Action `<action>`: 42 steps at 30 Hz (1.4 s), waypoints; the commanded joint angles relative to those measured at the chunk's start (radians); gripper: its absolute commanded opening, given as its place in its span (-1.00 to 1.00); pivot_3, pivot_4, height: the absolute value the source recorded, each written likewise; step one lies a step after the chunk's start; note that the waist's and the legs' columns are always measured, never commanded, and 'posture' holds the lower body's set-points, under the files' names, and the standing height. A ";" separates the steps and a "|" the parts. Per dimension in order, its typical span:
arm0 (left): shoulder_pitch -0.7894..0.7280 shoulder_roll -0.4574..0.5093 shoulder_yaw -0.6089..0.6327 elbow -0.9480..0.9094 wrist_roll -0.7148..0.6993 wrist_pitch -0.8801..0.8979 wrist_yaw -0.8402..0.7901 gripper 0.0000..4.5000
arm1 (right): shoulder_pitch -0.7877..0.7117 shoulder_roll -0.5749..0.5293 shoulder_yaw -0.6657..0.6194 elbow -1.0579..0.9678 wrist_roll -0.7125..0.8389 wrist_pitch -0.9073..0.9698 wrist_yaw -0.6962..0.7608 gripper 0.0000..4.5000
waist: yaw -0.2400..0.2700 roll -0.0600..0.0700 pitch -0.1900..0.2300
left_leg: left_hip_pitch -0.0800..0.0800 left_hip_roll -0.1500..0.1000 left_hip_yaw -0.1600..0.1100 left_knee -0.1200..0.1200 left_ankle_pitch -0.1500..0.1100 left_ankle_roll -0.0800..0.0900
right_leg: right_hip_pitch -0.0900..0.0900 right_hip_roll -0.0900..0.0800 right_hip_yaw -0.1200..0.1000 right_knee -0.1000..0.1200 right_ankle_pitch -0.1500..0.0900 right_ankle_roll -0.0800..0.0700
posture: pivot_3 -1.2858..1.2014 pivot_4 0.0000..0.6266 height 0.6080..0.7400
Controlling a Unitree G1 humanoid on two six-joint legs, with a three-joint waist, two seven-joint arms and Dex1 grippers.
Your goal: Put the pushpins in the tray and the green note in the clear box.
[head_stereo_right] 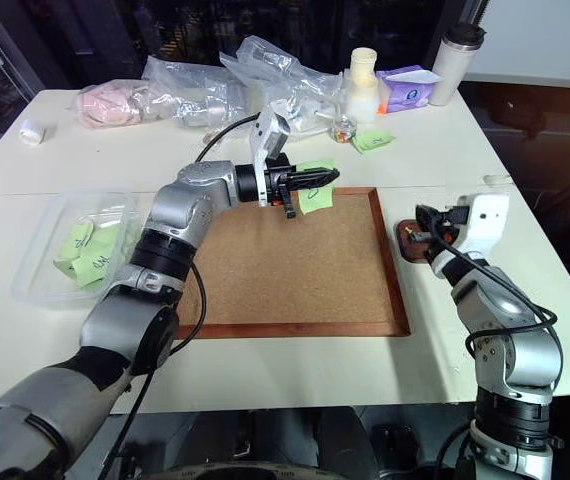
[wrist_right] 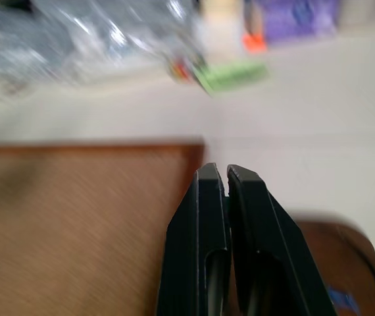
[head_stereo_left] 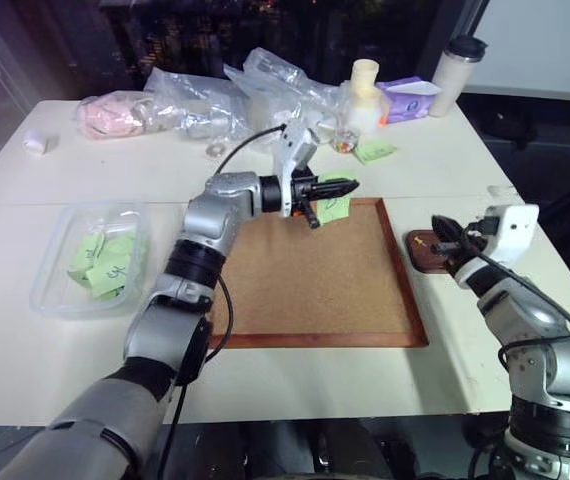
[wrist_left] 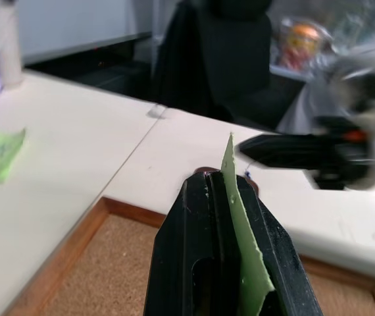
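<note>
My left gripper [head_stereo_left: 333, 198] has its jaws clenched on the green note [head_stereo_left: 334, 208] above the cork board [head_stereo_left: 305, 275]; my right gripper [head_stereo_left: 445, 236] (jaws pressed together, empty) hovers over the tray [head_stereo_left: 427, 255], partly hiding it.

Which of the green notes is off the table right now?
The green note pinched in the left gripper above the cork board; the others lie in the clear box or by the bottles.

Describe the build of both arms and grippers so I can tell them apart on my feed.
Both arms are silver-grey metal segments with black joint bands. Each wrist carries a white camera block, and each gripper, the left gripper and the right gripper, has two black tapered fingers. Thin black cables run along each forearm.
</note>
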 commanded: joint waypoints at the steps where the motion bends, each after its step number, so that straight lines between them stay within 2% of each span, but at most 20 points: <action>1: 0.017 0.008 -0.011 -0.094 -0.009 0.010 0.011 -0.98 | -0.009 -0.022 0.012 0.104 -0.068 -0.106 0.026 -1.00 | 0.000 0.000 0.000 | 0.000 0.000 0.000 0.000 0.000 0.000 | 0.000 0.000 0.000 0.000 0.000 0.000 | 0.03 -0.52 0.91; 3: 0.028 0.007 -0.006 -0.105 -0.016 0.029 0.027 -0.98 | -0.023 -0.023 0.017 0.166 -0.090 -0.151 0.033 -1.00 | 0.000 0.000 0.000 | 0.000 0.000 0.000 0.000 0.000 0.000 | 0.000 0.000 0.000 0.000 0.000 0.000 | 0.03 -0.52 0.91; 6: 0.030 0.002 0.000 -0.096 -0.014 0.042 0.058 -1.00 | -0.046 -0.023 0.023 0.233 -0.109 -0.188 0.042 -0.53 | -0.001 0.000 0.000 | 0.000 0.000 0.000 0.000 0.000 0.000 | 0.000 0.000 0.000 0.000 0.000 0.000 | 0.03 -0.52 0.91; 11: 0.037 0.002 0.003 -0.123 -0.034 0.067 0.069 -1.00 | -0.055 -0.027 0.016 0.279 -0.117 -0.226 0.061 0.60 | -0.001 0.000 0.000 | 0.000 0.000 0.000 0.000 0.000 0.000 | 0.000 0.000 0.000 0.000 0.000 0.000 | 0.03 -0.52 0.91; 13: 0.042 0.005 0.004 -0.130 -0.038 0.073 0.070 -1.00 | -0.055 -0.022 0.012 0.270 -0.112 -0.234 0.065 0.99 | -0.001 0.000 0.000 | 0.000 0.000 0.000 0.000 0.000 0.000 | 0.000 0.000 0.000 0.000 0.000 0.000 | 0.03 -0.52 0.91; 19: 0.056 0.007 0.003 -0.142 -0.043 0.078 0.078 -1.00 | -0.048 -0.003 -0.006 0.221 -0.078 -0.241 0.066 0.99 | -0.001 0.000 0.000 | 0.000 0.000 0.000 0.000 0.000 0.000 | 0.000 0.000 0.000 0.000 0.000 0.000 | 0.03 -0.52 0.91; 25: 0.053 0.023 0.039 -0.140 -0.065 0.091 0.104 -1.00 | -0.082 0.038 -0.106 0.156 0.053 -0.200 0.010 0.99 | 0.000 0.001 0.000 | 0.000 0.000 0.000 0.000 0.000 0.000 | 0.000 0.000 0.000 0.000 0.000 0.000 | 0.03 -0.52 0.91; 30: 0.062 0.089 0.069 -0.179 -0.036 0.079 0.167 -1.00 | -0.087 0.010 -0.104 0.066 0.098 -0.157 0.011 0.99 | -0.004 0.002 0.000 | 0.000 0.000 0.000 0.000 0.000 0.000 | 0.000 0.000 0.000 0.001 0.000 0.000 | 0.03 -0.52 0.91; 31: 0.064 0.105 0.075 -0.192 -0.025 0.075 0.193 -1.00 | -0.087 -0.001 -0.086 0.036 0.106 -0.142 0.028 0.99 | -0.004 0.002 0.001 | 0.000 0.000 0.000 0.000 0.000 0.000 | 0.000 0.000 0.000 0.001 0.000 0.000 | 0.03 -0.52 0.91; 33: 0.087 0.184 0.127 -0.249 0.090 0.137 0.412 -1.00 | -0.099 -0.061 0.065 -0.134 0.195 -0.020 0.157 0.99 | -0.007 0.004 0.001 | 0.000 0.001 0.000 0.000 0.000 0.000 | 0.000 0.000 0.000 0.001 0.000 0.000 | 0.03 -0.52 0.91; 34: 0.107 0.223 0.152 -0.288 0.165 0.201 0.541 -1.00 | -0.110 -0.087 0.137 -0.206 0.243 0.041 0.211 0.99 | -0.015 0.006 0.002 | 0.000 0.001 0.000 0.000 0.000 0.000 | 0.000 0.000 0.001 0.001 0.000 0.000 | 0.03 -0.52 0.91; 37: 0.171 0.272 0.221 -0.411 0.283 0.423 0.781 -1.00 | -0.136 -0.132 0.252 -0.285 0.305 0.133 0.288 0.99 | -0.031 0.006 0.002 | 0.002 0.001 -0.007 -0.001 0.000 0.000 | 0.000 0.004 0.003 0.003 0.000 0.000 | 0.03 -0.52 0.91; 39: 0.225 0.263 0.308 -0.533 0.312 0.597 0.881 -1.00 | -0.158 -0.158 0.324 -0.298 0.315 0.167 0.344 0.99 | -0.023 0.005 0.002 | 0.001 0.000 -0.017 -0.001 0.000 0.000 | 0.000 0.005 0.001 0.003 0.000 0.000 | 0.03 -0.52 0.91; 42: 0.312 0.254 0.380 -0.719 0.328 0.839 0.925 -1.00 | -0.194 -0.199 0.409 -0.289 0.308 0.197 0.433 0.99 | -0.003 0.003 0.002 | -0.001 -0.004 -0.017 0.001 0.000 0.000 | 0.000 0.000 0.000 0.002 0.000 0.000 | 0.03 -0.52 0.91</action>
